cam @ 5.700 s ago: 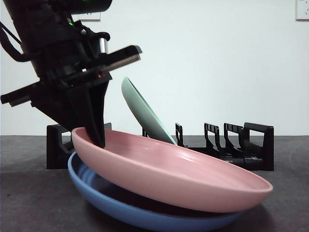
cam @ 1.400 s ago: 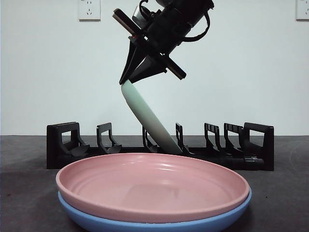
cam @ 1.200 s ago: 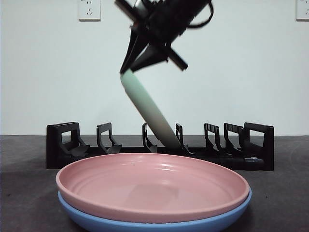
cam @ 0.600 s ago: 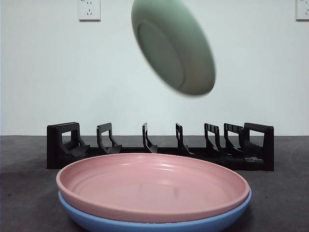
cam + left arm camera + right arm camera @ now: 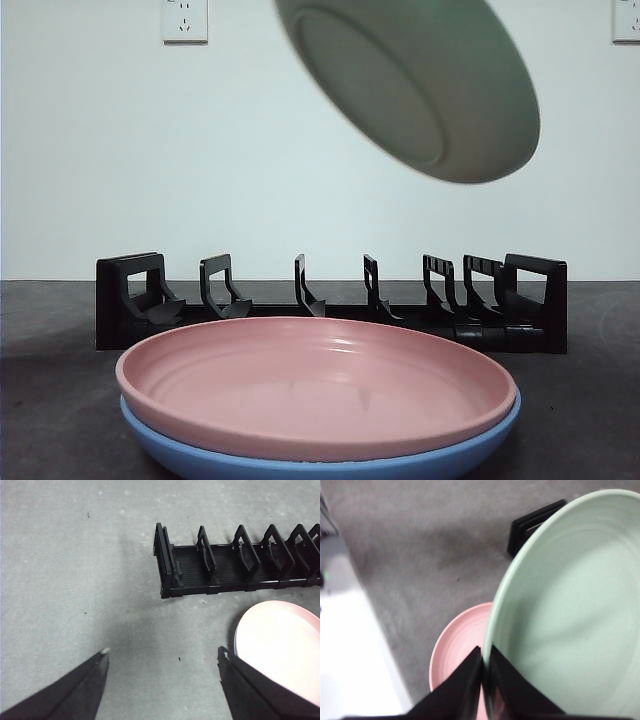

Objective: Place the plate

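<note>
A pale green plate point(image 5: 415, 85) hangs high in the air above the black rack point(image 5: 330, 305), its underside facing the front view. My right gripper point(image 5: 486, 677) is shut on the green plate's rim point(image 5: 570, 605); the gripper itself is out of the front view. A pink plate point(image 5: 315, 385) lies flat on a blue plate point(image 5: 300, 462) in front of the rack. The rack's slots stand empty. My left gripper point(image 5: 162, 660) is open and empty over the grey table, near the rack's end point(image 5: 167, 567) and beside the pink plate point(image 5: 280, 647).
The rack has several upright dividers and runs across the table behind the stacked plates. A white wall with an outlet point(image 5: 184, 20) stands behind. In the right wrist view the table's edge and a white floor point(image 5: 350, 645) show.
The green plate has been lifted out of the rack, turned and carried up and toward the camera, now larger and further right. The pink plate, tilted at first, now lies flat on the blue plate.
</note>
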Available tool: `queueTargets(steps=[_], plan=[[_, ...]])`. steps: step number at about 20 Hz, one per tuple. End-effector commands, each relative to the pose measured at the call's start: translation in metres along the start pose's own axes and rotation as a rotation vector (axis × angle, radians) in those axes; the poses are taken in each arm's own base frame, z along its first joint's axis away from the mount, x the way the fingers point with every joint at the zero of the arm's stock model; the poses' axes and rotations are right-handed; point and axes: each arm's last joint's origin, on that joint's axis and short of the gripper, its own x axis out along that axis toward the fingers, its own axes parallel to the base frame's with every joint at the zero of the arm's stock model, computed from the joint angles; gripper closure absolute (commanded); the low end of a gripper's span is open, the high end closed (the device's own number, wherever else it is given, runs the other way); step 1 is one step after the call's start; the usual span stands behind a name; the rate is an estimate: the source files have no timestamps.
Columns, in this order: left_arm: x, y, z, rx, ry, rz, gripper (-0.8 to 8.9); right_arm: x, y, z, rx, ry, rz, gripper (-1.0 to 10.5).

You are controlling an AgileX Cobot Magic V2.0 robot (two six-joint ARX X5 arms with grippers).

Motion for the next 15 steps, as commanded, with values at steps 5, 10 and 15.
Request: queueTargets(steps=[5,10,15], plan=[[-0.003,-0.001,0.004,-0.009,-0.023,-0.006,4.69,0.041,0.038,-0.022,-0.187,0.176,0.028,9.3],[-0.003,-0.001,0.004,-0.009,-0.023,-0.006,4.69,0.082,0.05,-0.035,-0.233,0.333,0.026,9.3],[-0.003,-0.001,0.004,-0.009,-0.024,-0.006,4.69,0.112,0.055,-0.048,-0.257,0.442,0.015,9.3]])
